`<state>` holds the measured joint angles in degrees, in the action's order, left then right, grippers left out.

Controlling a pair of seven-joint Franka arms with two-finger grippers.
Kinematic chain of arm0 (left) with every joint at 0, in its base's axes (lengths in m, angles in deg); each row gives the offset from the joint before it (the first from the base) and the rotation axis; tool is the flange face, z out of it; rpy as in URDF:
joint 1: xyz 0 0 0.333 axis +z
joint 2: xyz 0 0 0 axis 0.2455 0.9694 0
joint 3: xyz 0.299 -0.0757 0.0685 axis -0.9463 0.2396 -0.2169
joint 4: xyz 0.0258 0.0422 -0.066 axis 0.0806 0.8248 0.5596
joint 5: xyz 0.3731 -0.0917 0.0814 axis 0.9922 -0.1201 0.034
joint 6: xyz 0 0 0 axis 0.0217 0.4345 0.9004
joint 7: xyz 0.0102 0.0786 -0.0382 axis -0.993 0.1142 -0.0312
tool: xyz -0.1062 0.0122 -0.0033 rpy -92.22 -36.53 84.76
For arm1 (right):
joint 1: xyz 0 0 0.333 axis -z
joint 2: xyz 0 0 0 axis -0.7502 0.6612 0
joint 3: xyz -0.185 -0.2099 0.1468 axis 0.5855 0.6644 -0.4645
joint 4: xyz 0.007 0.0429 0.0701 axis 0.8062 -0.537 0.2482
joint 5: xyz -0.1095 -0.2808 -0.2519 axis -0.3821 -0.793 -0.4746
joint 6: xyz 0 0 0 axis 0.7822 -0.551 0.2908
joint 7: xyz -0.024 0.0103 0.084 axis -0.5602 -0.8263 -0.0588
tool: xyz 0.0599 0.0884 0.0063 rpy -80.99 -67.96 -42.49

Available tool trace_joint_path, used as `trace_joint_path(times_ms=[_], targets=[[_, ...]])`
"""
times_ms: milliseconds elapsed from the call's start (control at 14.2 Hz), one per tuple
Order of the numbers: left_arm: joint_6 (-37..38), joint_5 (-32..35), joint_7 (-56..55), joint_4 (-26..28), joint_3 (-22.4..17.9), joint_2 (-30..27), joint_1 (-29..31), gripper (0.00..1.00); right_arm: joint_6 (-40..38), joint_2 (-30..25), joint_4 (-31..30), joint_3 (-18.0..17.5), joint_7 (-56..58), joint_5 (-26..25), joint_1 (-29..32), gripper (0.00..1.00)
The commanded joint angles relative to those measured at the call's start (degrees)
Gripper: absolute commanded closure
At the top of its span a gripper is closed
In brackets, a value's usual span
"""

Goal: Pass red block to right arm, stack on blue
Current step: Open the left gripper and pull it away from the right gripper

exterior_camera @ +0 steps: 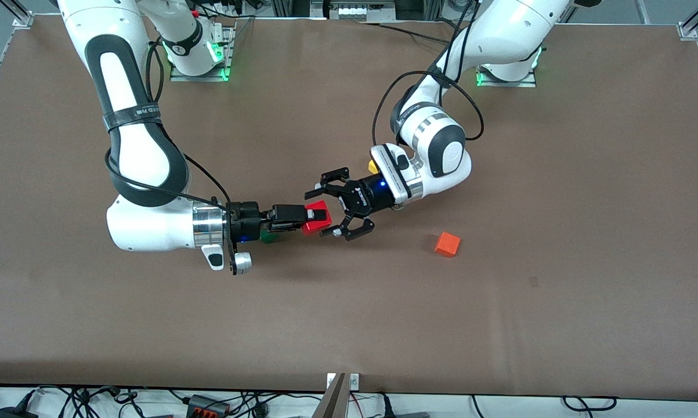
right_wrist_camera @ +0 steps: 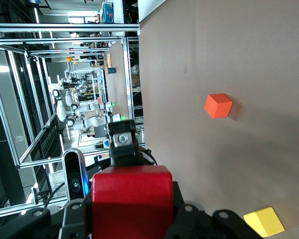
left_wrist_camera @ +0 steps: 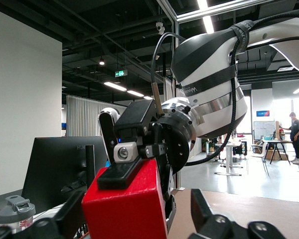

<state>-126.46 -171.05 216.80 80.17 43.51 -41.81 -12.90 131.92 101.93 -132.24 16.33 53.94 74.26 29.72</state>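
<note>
The red block (exterior_camera: 315, 219) is up in the air over the middle of the table, clamped in my right gripper (exterior_camera: 318, 218), whose slim black fingers (exterior_camera: 290, 216) are shut on it. My left gripper (exterior_camera: 332, 204) is open, with its claw fingers (exterior_camera: 349, 231) spread on either side of the block and not gripping it. The left wrist view shows the block (left_wrist_camera: 127, 209) close up with a right finger (left_wrist_camera: 120, 173) on top of it. It fills the bottom of the right wrist view (right_wrist_camera: 132, 199). The blue cube is hidden.
An orange cube (exterior_camera: 447, 244) (right_wrist_camera: 218, 105) lies on the table toward the left arm's end. A yellow cube (exterior_camera: 373, 167) (right_wrist_camera: 261, 221) shows partly beside the left wrist. A green cube (exterior_camera: 269, 236) lies under the right gripper.
</note>
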Motion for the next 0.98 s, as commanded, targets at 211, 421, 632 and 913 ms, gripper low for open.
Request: trace_joint_path(times_ms=[211, 421, 632, 913], targets=[[-2.2, -0.9, 3.5, 1.8, -0.1, -1.6, 1.2, 0.0, 0.1, 0.7, 1.7, 0.2, -0.9, 0.2, -0.2, 1.0], [-1.4, 9.6, -0.4, 2.2, 0.2, -2.2, 4.7, 0.0, -0.4, 0.5, 1.7, 0.7, -0.9, -1.1, 0.3, 1.0], [2.2, 18.5, -6.0, 2.5, 0.2, -2.4, 7.9, 0.0, -0.8, 0.5, 1.6, 0.7, -1.2, -1.2, 2.9, 1.0], [5.2, 34.3, -14.5, 2.3, 0.2, -2.4, 12.8, 0.0, -6.5, 0.5, 1.4, 0.8, -1.2, -8.0, 8.9, 1.0]])
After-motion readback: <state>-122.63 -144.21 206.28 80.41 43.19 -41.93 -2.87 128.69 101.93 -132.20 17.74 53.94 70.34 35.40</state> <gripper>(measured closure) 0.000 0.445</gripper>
